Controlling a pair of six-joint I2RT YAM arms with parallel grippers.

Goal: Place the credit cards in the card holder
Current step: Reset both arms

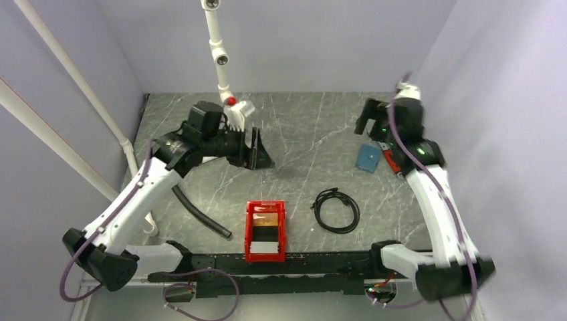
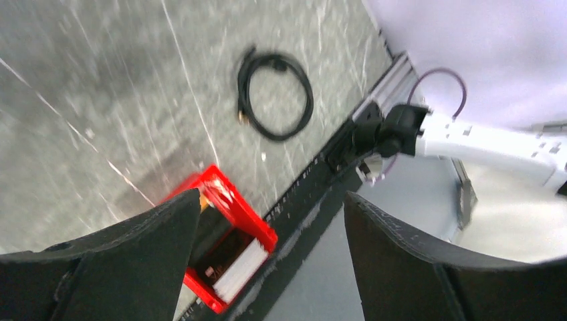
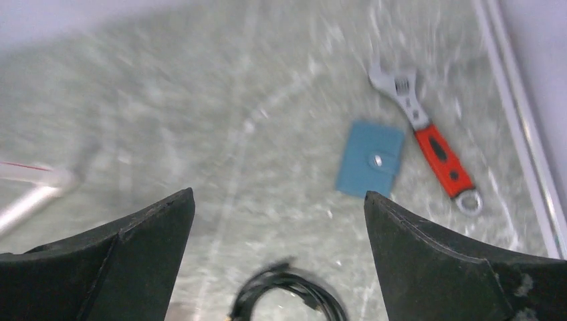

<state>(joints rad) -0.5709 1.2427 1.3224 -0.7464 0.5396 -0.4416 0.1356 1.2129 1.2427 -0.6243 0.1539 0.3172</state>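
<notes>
The credit cards point(image 1: 265, 247) lie in the red bin point(image 1: 249, 231) at the near edge, white ones in front and an orange one behind. A black cable point(image 1: 336, 209) lies to the right of it. Farther off, the left gripper point(image 2: 271, 197) and the right gripper point(image 3: 279, 192) hang wide open, holding nothing. The blue card holder point(image 3: 370, 166) lies shut beside a wrench point(image 3: 421, 127), near the right gripper.

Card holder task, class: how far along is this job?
Done: nothing; the credit cards sit in the red bin, and the card holder lies snapped shut beside the adjustable wrench. In hand: nothing; left fingers and right fingers are open, empty. Remaining: open holder, load cards.
</notes>
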